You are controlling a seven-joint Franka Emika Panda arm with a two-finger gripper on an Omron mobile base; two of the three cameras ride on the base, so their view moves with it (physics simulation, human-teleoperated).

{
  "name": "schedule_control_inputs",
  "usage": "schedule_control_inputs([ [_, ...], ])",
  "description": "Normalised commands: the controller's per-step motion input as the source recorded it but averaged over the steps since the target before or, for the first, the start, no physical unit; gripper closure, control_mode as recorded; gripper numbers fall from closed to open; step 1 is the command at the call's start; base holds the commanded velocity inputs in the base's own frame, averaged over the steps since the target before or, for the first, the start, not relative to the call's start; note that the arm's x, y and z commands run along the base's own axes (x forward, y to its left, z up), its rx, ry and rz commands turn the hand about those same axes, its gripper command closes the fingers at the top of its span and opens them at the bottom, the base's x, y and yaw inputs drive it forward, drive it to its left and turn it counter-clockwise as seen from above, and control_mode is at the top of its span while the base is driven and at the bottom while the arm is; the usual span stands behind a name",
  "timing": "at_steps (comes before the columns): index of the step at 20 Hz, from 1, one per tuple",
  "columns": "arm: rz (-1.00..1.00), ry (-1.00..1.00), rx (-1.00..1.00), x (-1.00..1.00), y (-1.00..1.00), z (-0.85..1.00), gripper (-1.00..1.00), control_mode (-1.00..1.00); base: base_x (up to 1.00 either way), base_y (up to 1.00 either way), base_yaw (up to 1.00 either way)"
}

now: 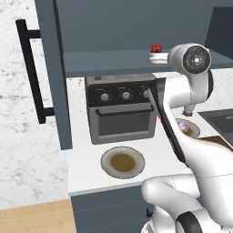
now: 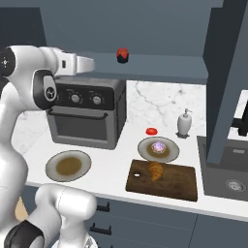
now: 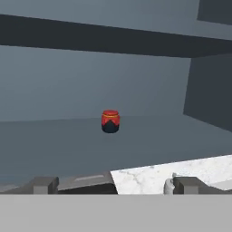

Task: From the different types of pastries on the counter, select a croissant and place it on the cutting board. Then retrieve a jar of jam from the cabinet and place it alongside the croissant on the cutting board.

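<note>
End effector (image 3: 116, 186) spread wide and empty, facing the jar of jam (image 3: 110, 121) upright on the cabinet shelf (image 3: 59, 142), which (small, squat, probably rigid and slick) likely wants a level, centred squeeze around its body.

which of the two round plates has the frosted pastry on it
The plate behind the cutting board; the other plate, in front of the toaster oven, holds no pastry.

croissant (image 2: 155, 171) golden-brn, on cutting bd (image 2: 162, 186), red/blk jam jar (image 3: 110, 121) upright on cab. shelf (image 3: 90, 142)
</note>
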Motion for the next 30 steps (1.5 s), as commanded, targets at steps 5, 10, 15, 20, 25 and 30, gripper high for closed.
schedule_control_inputs([
  [5,0.04,0.05,0.03,0.4,0.0,-0.22,-1.0,-1.0,0.0,0.0,0.0],
  [10,0.0,0.0,0.0,-0.02,-0.23,0.22,-1.0,-1.0,0.0,0.0,0.0],
  [15,0.0,0.05,0.0,0.04,-0.15,0.21,-1.0,-1.0,0.0,0.0,0.0],
  [20,0.0,0.04,0.0,0.22,0.01,-0.01,-1.0,-1.0,0.0,0.0,0.0],
  [25,0.0,0.09,0.0,0.87,0.14,-0.01,-1.0,-1.0,0.0,0.0,0.0],
  [30,0.0,0.01,0.01,0.35,-0.07,0.0,-1.0,-1.0,0.0,0.0,0.0],
])
